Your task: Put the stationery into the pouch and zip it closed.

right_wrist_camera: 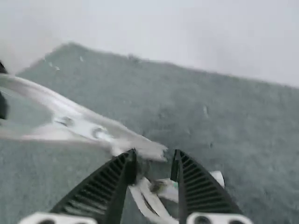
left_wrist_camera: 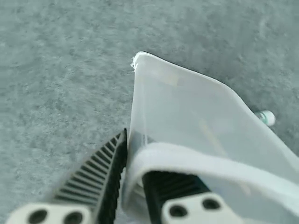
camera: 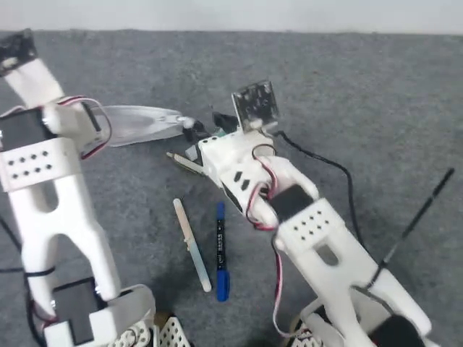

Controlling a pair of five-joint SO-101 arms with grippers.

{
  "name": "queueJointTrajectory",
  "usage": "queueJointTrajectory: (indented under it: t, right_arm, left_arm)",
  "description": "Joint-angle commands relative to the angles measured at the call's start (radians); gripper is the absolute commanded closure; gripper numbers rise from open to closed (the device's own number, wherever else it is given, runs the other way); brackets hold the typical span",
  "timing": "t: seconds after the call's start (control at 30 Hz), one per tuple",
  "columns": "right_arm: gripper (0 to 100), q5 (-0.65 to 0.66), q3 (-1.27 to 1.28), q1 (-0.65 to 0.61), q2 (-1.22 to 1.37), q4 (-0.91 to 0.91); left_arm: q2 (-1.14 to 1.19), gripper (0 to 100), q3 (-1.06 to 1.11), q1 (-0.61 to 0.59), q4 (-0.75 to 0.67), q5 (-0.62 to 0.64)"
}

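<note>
**Pouch held at one end, pens still waiting.** The clear pouch stretches low over the grey bench, at about 10 o'clock from the middle of the high view. The left fingers are clenched on its rim, with the pouch wall pinched between them. The right fingers are part open and near the opposite tip of the pouch, where the zip ends, at its 3 o'clock end.

A white pen and a blue marker lie side by side, not touching, at 6 o'clock from that tip. Neither is loaded yet. A third pen-like piece lies partly under the right arm.

The step in hand looks like steadying or opening the pouch, so the task is at an early stage. The next move probably calls for the left fingers to keep the mouth held. The right fingers would then drop toward 6 o'clock for a pen. The risk is that the limp pouch sags shut.
</note>
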Motion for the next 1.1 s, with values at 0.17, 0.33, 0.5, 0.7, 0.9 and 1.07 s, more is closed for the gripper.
queueJointTrajectory:
  t: [0.17, 0.33, 0.5, 0.7, 0.9, 1.07]
  right_arm:
    - [87.1, -0.014, -0.298, 0.013, 0.196, 0.252]
    - [87.1, -0.124, -0.474, 0.025, 0.383, 0.366]
    - [87.1, -0.215, -0.635, 0.030, 0.570, 0.430]
    - [87.0, -0.245, -0.766, 0.033, 0.751, 0.432]
    - [82.0, -0.264, -0.870, 0.033, 0.881, 0.432]
    - [73.1, -0.311, -0.988, 0.031, 0.981, 0.503]
  left_arm:
    - [-0.014, 99, -0.012, -0.146, -0.060, 0.021]
    - [-0.014, 99, -0.010, -0.164, -0.061, 0.021]
    - [-0.014, 99, -0.010, -0.164, -0.061, 0.021]
    - [-0.014, 99, -0.008, -0.166, -0.060, 0.021]
    - [-0.014, 99, 0.001, -0.166, -0.063, 0.021]
    - [-0.014, 99, 0.001, -0.166, -0.063, 0.021]
